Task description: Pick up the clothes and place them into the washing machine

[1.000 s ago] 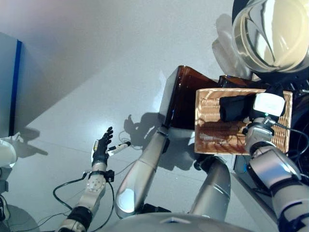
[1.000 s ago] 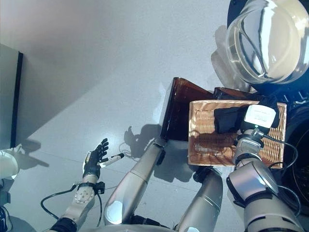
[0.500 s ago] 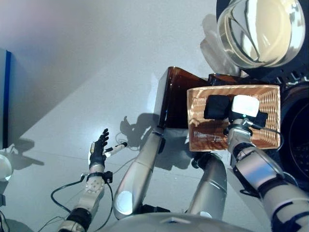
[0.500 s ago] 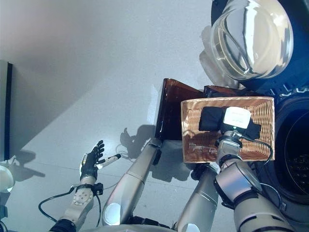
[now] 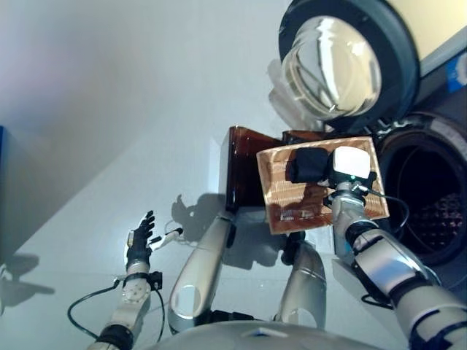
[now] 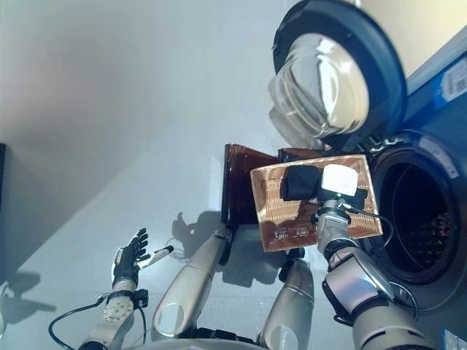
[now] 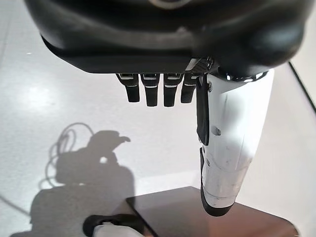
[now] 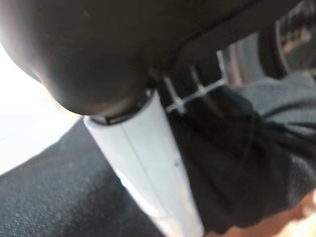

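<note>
A shallow wicker basket (image 5: 288,204) rests on a low dark brown box (image 5: 239,168) beside the washing machine. Dark clothes (image 5: 306,166) lie in the basket's far part. My right hand (image 5: 350,166) reaches into the basket and lies on the dark clothes. In the right wrist view its white-covered thumb (image 8: 148,163) lies straight against the dark cloth (image 8: 237,158). My left hand (image 5: 139,239) is open and empty, held low over the floor at the left. Its straight fingers (image 7: 150,94) and white thumb show in the left wrist view.
The washing machine's round glass door (image 5: 332,69) stands open above the basket. The dark drum opening (image 5: 430,197) is just right of the basket. Grey floor (image 5: 109,109) spreads to the left.
The camera has turned, so the whole picture has shifted left and the drum opening has come into view. My right hand stays on the dark clothes. My left hand stays open.
</note>
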